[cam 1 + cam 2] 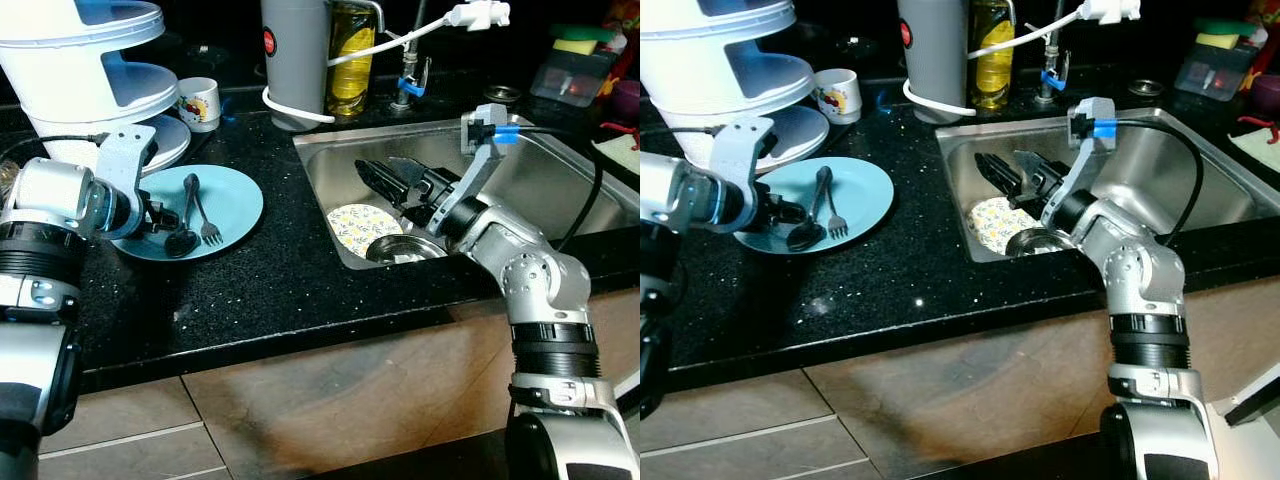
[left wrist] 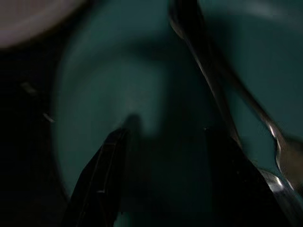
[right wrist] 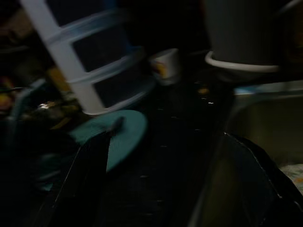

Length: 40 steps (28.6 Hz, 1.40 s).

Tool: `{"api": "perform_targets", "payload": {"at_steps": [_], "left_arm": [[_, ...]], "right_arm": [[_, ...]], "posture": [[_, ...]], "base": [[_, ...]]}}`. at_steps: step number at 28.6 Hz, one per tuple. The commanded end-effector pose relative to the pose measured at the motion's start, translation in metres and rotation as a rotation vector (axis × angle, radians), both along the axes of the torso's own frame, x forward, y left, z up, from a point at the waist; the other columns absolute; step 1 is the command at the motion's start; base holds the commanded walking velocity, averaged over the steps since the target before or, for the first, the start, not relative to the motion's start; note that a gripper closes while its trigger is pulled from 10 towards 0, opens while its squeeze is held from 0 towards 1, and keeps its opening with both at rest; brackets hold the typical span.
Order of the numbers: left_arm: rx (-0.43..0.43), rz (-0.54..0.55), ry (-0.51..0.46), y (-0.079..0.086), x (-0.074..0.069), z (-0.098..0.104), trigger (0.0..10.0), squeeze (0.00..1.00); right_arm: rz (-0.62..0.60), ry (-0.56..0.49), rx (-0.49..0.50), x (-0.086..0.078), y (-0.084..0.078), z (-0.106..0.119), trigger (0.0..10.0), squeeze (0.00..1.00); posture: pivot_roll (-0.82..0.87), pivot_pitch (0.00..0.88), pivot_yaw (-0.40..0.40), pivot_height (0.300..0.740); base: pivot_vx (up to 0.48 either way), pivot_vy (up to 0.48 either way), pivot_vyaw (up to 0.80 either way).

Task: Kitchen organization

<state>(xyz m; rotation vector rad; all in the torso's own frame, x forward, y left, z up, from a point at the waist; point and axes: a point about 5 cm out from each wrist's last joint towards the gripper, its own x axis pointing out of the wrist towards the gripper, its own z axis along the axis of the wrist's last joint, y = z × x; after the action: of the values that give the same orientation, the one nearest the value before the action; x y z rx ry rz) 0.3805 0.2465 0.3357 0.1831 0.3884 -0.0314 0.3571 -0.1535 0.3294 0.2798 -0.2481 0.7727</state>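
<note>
A: What is the left gripper (image 2: pixel 165 142) doing over the plate (image 1: pixel 235 195)?

B: It is hovering low over the teal plate on the counter (image 1: pixel 280 270), fingers spread, nothing between them. The spoon (image 1: pixel 186 222) and fork (image 1: pixel 203 215) are lying side by side on the plate, just beside its fingertips, so I judge it is lining up to take the cutlery.

A: And the right gripper (image 1: pixel 388 178)?

B: It is reaching into the sink (image 1: pixel 1200 190), fingers parted and holding nothing, hanging above the patterned dish (image 1: pixel 362 225) and the steel bowl (image 1: pixel 405 249) (both are sitting at the sink's near left corner). That looks like the dishes waiting to be sorted.

A: Why is the plate sitting there?

B: It is lying next to the white rack (image 1: pixel 85 70), probably as a staging spot. The mug (image 1: pixel 199 103) is standing behind it, near the grey canister (image 1: pixel 294 60).

A: Any risk?

B: The spoon and fork are nearly touching; pinching one may be dragging the other along.
</note>
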Motion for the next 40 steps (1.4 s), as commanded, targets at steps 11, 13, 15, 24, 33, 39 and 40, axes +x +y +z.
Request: {"api": "perform_targets", "payload": {"at_steps": [11, 13, 15, 24, 33, 39, 40], "left_arm": [[-0.215, -0.061, -0.1, -0.012, 0.001, 0.006, 10.0, 0.0], [-0.219, -0.064, -0.085, -0.015, 0.003, 0.0, 10.0, 0.0], [-0.174, -0.05, -0.071, -0.013, 0.004, -0.007, 10.0, 0.0], [-0.042, -0.005, -0.033, -0.001, 0.0, -0.014, 10.0, 0.0], [-0.046, -0.013, 0.003, 0.002, 0.001, -0.027, 10.0, 0.0], [-0.054, -0.026, 0.026, -0.001, 0.002, -0.033, 8.4, 0.0], [-0.045, -0.034, 0.03, -0.002, 0.002, -0.034, 4.9, 0.0]], "right_arm": [[0.098, -0.024, 0.018, -0.014, 0.004, 0.003, 10.0, 0.0], [0.1, -0.018, 0.009, -0.014, 0.004, 0.002, 10.0, 0.0], [0.104, -0.007, 0.002, -0.015, 0.004, 0.001, 10.0, 0.0], [0.14, 0.025, -0.048, -0.018, 0.007, -0.004, 10.0, 0.0], [0.136, 0.046, -0.051, -0.015, 0.007, -0.006, 10.0, 0.0], [0.129, 0.058, -0.052, -0.015, 0.006, -0.008, 10.0, 0.0], [0.127, 0.062, -0.05, -0.015, 0.006, -0.008, 10.0, 0.0]], "posture": [[0.03, 0.157, 0.043, 0.74], [0.03, 0.156, 0.043, 0.74], [0.03, 0.16, 0.044, 0.74], [0.04, 0.166, 0.047, 0.74], [0.05, 0.176, 0.047, 0.74], [0.04, 0.176, 0.049, 0.74], [0.04, 0.174, 0.052, 0.74]], "base": [[0.0, 0.0, 0.0], [0.0, 0.0, 0.0], [0.0, 0.0, 0.0], [0.0, 0.0, 0.0], [0.0, 0.0, 0.0], [0.0, 0.0, 0.0], [0.0, 0.0, 0.0]]}}
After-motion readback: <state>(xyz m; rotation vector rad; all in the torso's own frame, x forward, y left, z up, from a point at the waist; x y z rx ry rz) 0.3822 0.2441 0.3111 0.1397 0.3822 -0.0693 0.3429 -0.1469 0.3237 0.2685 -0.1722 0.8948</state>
